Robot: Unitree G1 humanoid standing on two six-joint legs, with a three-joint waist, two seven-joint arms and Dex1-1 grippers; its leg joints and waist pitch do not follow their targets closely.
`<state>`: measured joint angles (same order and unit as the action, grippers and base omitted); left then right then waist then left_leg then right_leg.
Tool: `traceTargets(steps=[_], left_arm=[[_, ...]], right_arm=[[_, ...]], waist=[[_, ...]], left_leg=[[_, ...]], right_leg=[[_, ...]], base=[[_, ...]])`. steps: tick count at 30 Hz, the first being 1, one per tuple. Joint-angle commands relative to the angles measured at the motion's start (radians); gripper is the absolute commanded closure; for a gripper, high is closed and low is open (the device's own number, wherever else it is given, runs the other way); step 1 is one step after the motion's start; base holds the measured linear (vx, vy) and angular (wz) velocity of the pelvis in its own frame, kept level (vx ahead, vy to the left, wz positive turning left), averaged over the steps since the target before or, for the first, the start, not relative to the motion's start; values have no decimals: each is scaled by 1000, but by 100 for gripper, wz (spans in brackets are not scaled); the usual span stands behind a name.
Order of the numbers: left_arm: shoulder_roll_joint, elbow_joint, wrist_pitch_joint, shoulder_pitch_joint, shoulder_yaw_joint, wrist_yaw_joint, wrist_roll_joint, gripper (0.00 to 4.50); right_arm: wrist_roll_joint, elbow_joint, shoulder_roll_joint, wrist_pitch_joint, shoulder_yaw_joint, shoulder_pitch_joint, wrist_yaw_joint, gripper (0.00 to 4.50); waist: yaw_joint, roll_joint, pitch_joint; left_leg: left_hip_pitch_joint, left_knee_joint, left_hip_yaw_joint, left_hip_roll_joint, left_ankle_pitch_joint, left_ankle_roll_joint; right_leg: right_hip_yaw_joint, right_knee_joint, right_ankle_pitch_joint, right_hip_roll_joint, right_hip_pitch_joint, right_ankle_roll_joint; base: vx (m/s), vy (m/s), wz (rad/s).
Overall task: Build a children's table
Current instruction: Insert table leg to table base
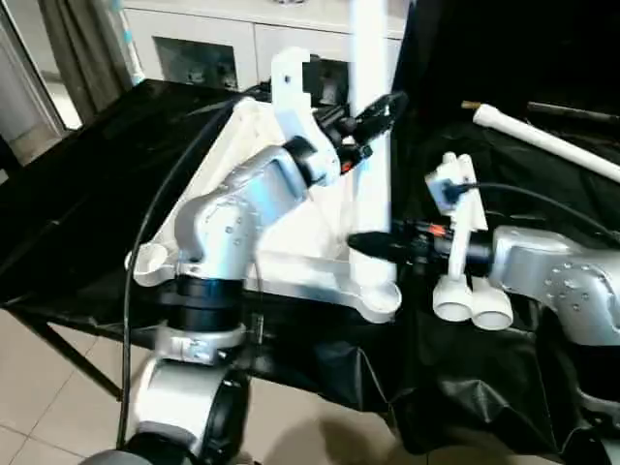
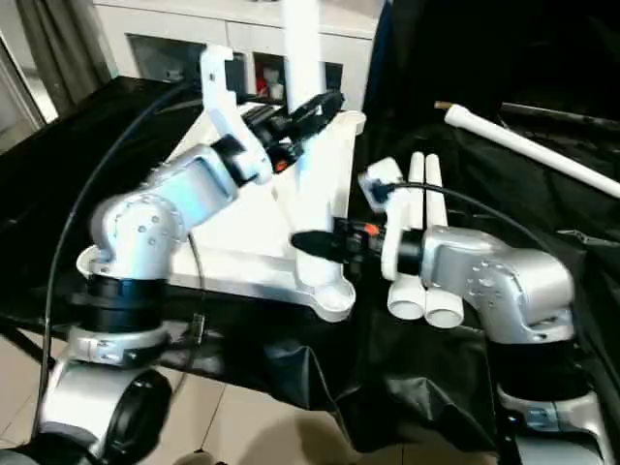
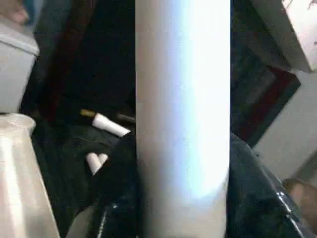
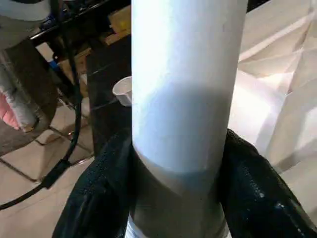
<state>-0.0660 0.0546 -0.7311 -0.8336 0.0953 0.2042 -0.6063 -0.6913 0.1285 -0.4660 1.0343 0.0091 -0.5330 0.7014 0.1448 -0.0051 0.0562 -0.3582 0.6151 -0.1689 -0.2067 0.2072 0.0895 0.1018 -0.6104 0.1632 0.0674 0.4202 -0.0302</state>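
Note:
The white tabletop (image 1: 308, 275) lies underside up on a black-covered bench. One white leg (image 1: 372, 189) stands upright in its near right corner socket (image 1: 380, 296). High on that leg, my left gripper (image 1: 380, 114) is shut around the tube; in the left wrist view the leg (image 3: 183, 119) sits between the black fingers (image 3: 113, 196). Low down, just above the socket, my right gripper (image 1: 372, 244) is shut on the same leg, whose tube (image 4: 183, 89) is flanked by black fingers (image 4: 96, 201) in the right wrist view.
Two more legs (image 1: 469, 291) lie side by side on the black cloth right of the tabletop, under my right forearm. Another leg (image 1: 547, 143) lies at the back right. A white glass-door cabinet (image 1: 208, 48) stands behind the bench. Tiled floor (image 1: 58, 387) shows at the near left.

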Motion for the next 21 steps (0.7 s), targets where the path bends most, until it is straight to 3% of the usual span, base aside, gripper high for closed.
traceTargets(steps=[1, 6, 12, 15, 21], left_arm=[[3, 5, 5, 19, -13, -32, 47, 266], [-10, 1, 12, 17, -2, -70, 56, 270], [-3, 1, 18, 15, -10, -43, 48, 270], [18, -4, 23, 14, -36, 20, 47, 270], [102, -50, -3, 24, -149, 210, 37, 270]], right_arm=[[4, 28, 4, -33, 5, -28, 2, 253], [24, 13, 17, -48, 9, -37, -7, 253], [30, 15, 19, -76, 9, -38, 11, 253], [-24, 28, 30, -45, -15, -38, 47, 183], [-11, 21, -20, -37, 11, -37, 97, 133]], waist=[[2, -21, -80], [2, -19, -78], [2, -17, -80], [2, -17, -80], [1, -12, -79]], left_leg=[[-12, -57, 1, -10, 9, -42], [-10, -58, 1, -9, 31, -37], [-12, -57, 2, -9, 17, -37], [-11, -58, 2, -8, 17, -45], [-7, -60, 3, -12, 31, -34]], right_leg=[[-51, 74, 242, 63, -77, -68], [-49, 81, 296, 64, -75, -50], [-50, 76, 255, 63, -76, -55], [-50, 77, 251, 63, -76, -61], [-51, 76, 270, 65, -74, -61]], base=[[0, 0, 0], [0, 0, 0], [0, 0, 0], [0, 0, 0], [0, 0, 0]])
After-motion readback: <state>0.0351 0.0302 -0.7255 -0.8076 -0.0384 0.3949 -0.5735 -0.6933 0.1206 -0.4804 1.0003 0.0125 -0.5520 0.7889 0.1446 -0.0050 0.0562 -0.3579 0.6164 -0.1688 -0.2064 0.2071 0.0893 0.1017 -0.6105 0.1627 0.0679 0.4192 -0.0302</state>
